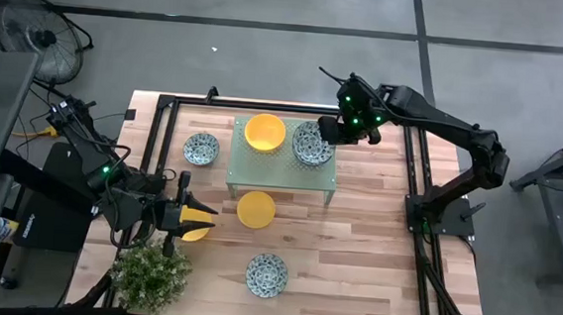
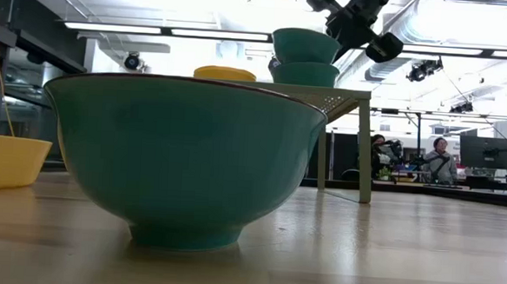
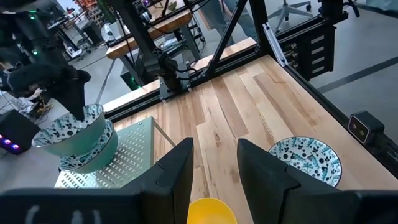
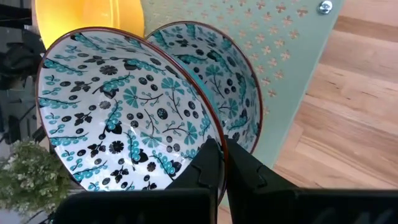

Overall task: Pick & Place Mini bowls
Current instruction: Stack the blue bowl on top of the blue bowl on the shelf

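Note:
My right gripper is over the pale green stand, shut on a blue-patterned mini bowl. That bowl sits tilted over a second patterned bowl on the stand, beside a yellow bowl. My left gripper is near the table's left edge, part open and empty above a yellow bowl. Another yellow bowl rests on the table in front of the stand. Two more patterned bowls stand on the table. My left gripper holds nothing; the yellow bowl stands on the table below it. The fingers point roughly level toward the table's right. My right gripper grips the patterned bowl's rim on the side nearest it, one finger inside the bowl and one outside. The fingers slant down from the table's right. The bowl is tilted over the lower bowl; whether the two touch, I cannot tell.
A leafy potted plant stands at the near left corner, close to my left gripper. A black frame runs around the table. People sit in the room beyond.

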Controlling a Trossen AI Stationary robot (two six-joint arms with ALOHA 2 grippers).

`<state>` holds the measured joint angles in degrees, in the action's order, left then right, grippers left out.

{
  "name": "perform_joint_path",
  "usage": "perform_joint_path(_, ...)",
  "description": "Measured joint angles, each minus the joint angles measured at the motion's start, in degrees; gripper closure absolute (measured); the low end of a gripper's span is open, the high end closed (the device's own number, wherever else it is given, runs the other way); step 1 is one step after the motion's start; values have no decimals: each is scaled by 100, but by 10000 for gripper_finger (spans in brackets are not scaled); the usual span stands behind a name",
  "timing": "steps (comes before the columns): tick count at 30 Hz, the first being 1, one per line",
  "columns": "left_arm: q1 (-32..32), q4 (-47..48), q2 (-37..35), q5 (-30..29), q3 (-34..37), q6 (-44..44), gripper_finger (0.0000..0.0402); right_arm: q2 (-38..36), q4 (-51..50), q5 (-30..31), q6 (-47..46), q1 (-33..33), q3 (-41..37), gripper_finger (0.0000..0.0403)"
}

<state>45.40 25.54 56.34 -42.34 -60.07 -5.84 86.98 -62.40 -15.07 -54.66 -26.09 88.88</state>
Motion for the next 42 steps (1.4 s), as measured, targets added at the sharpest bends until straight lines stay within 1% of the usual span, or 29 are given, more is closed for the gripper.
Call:
perform_joint_path(12, 0, 11, 0, 19, 0, 4, 280, 197, 23, 238, -340, 37, 0, 403)
perform_joint_path(18, -2, 12, 0, 22, 0, 6, 280, 197, -235, 278, -338, 37, 0, 403)
perform_joint_path(26, 0, 13, 0, 23, 0, 8, 280, 195, -291, 275, -228, 34, 0, 401)
perform_joint_path(36, -1, 13, 0, 28, 0, 11, 280, 195, -283, 285, -136, 33, 0, 372)
perform_joint_path(42, -1, 19, 0, 30, 0, 11, 280, 186, -275, 301, -50, 33, 0, 335)
